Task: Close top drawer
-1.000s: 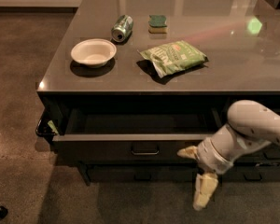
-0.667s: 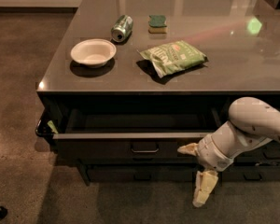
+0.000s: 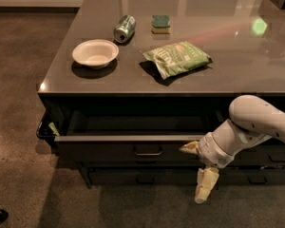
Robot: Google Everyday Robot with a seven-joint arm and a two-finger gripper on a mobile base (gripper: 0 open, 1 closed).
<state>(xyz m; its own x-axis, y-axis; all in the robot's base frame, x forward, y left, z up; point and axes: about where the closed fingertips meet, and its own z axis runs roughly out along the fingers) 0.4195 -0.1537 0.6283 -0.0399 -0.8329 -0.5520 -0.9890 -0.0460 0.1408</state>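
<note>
The top drawer (image 3: 109, 148) stands pulled out from under the grey tabletop (image 3: 256, 75), its plain grey inside (image 3: 133, 125) showing. Its small loop handle (image 3: 148, 152) is at the centre of the flat dark front. My gripper (image 3: 197, 169) is in front of the drawer's right part, to the right of the handle. It is open: one pale finger (image 3: 190, 147) lies against the drawer front near its top edge, and the other finger (image 3: 205, 186) hangs down below it. The white arm (image 3: 256, 125) comes in from the right.
On the tabletop are a white bowl (image 3: 95, 52), a green can (image 3: 124, 28) on its side, a sponge (image 3: 160, 24) and a green chip bag (image 3: 178, 57). Slimmer dark drawer fronts with handles (image 3: 145, 179) sit below the open drawer. Dark floor (image 3: 19, 103) lies to the left.
My gripper has edged slightly forward against the drawer front. The drawer looks slightly less far out than before.
</note>
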